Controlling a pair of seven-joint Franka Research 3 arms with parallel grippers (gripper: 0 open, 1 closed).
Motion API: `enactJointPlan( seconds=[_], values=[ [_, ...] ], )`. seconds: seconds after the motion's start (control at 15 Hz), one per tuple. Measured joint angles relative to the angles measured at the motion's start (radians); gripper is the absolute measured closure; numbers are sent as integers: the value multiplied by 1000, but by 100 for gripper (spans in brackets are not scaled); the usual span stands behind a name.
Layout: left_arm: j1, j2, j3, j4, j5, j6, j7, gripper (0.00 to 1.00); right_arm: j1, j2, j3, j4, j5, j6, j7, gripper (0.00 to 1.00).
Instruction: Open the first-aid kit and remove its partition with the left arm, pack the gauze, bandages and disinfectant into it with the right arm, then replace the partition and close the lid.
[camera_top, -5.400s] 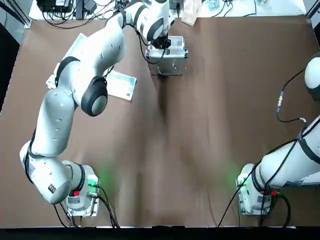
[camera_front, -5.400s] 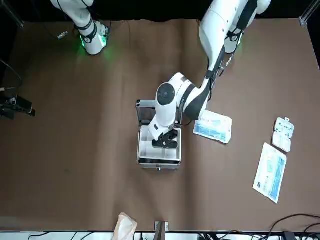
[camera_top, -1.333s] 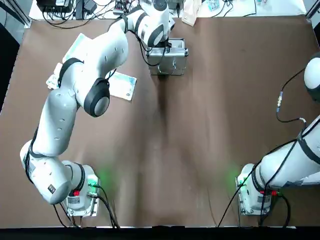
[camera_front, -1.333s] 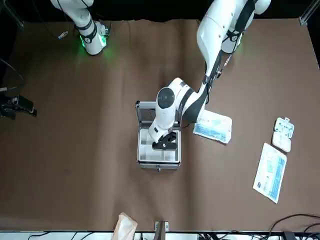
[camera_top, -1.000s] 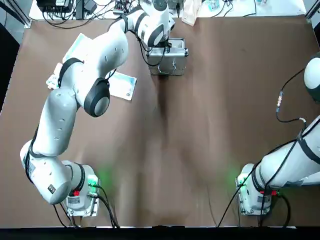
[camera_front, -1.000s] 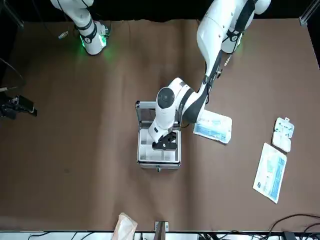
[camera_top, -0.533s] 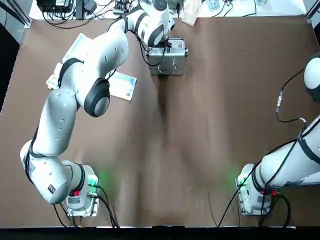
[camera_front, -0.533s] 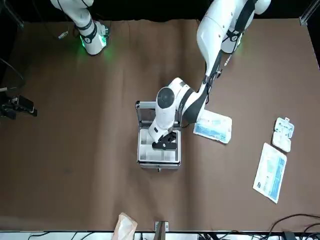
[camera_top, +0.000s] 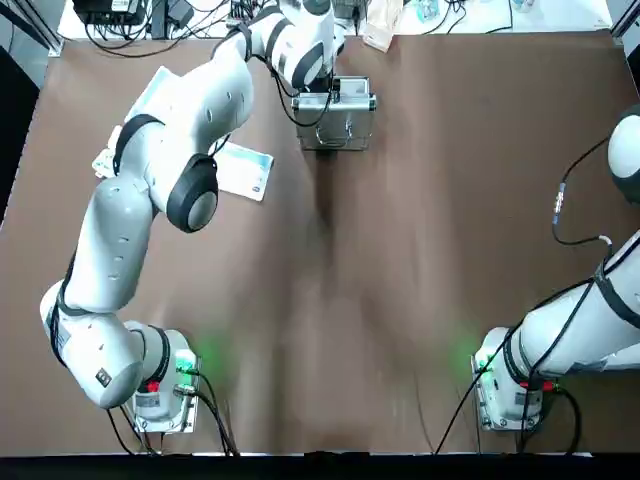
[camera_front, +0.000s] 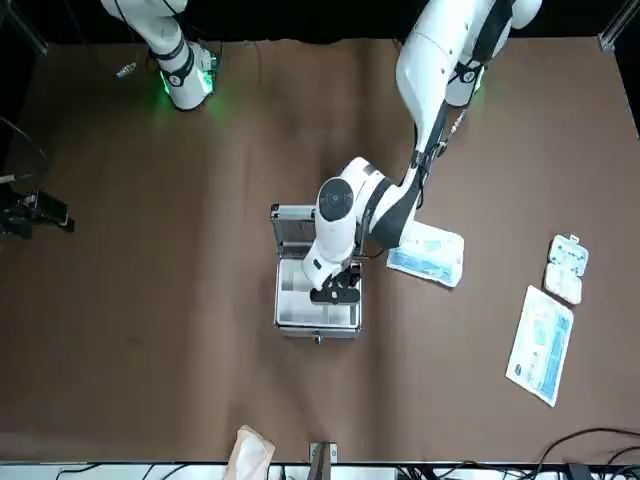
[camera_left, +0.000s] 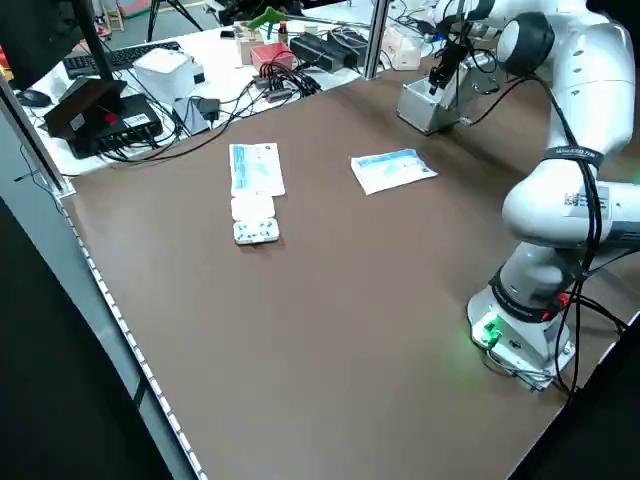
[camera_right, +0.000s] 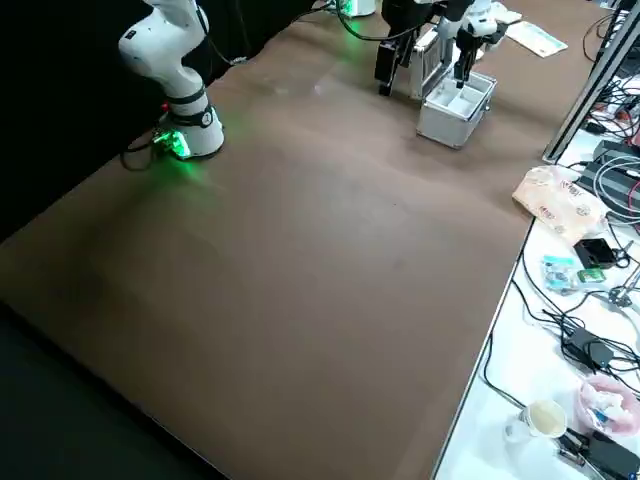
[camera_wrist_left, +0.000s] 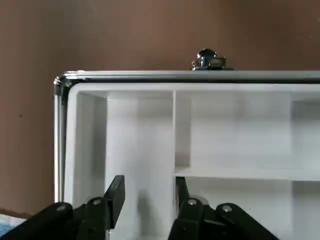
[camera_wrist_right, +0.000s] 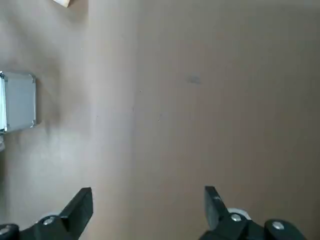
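The first-aid kit (camera_front: 282, 322) stands open at the far middle of the table, its lid (camera_front: 300, 228) upright on the robot's side. The white partition (camera_wrist_left: 235, 130) sits inside it (camera_front: 298, 300). My left gripper (camera_wrist_left: 148, 197) reaches down into the kit (camera_front: 335, 290), open by a narrow gap, with its fingertips (camera_wrist_left: 117, 192) in a tray compartment and nothing seen between them. My right gripper (camera_wrist_right: 147, 200) hangs wide open over bare table at the robot's right edge (camera_front: 35, 215). Flat packets (camera_front: 427, 254) (camera_front: 540, 345) lie to the kit's left. The disinfectant is out of view.
A small white blister box (camera_front: 566, 268) lies beside the long packet. A crumpled bag (camera_front: 250, 450) and cables (camera_left: 270, 50) sit past the far edge. The arm bases (camera_top: 160, 385) (camera_top: 510, 385) stand at the near edge.
The left gripper has crept a little toward the latch side of the kit, staying over the tray. The right arm has not moved.
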Motion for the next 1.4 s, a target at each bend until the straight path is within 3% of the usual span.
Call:
enactJointPlan(
  seconds=[0.33, 0.73, 0.8, 1.07, 1.4],
  values=[
    [0, -12, 0, 0, 0, -11, 0, 50, 0, 0, 0, 0, 0, 0, 0, 1],
    [0, -100, 0, 5, -2, -158, 0, 52, 0, 0, 0, 0, 0, 0, 0, 1],
    [1, -115, 0, 5, -13, -176, 0, 56, 0, 0, 0, 0, 0, 0, 0, 1],
    [33, -174, 0, 6, -74, -224, 0, 95, 0, 0, 0, 0, -1, 0, 0, 1],
    [58, -260, -2, 7, -132, -381, 14, 99, 0, 0, 0, 0, -1, -1, 0, 1]
  ],
)
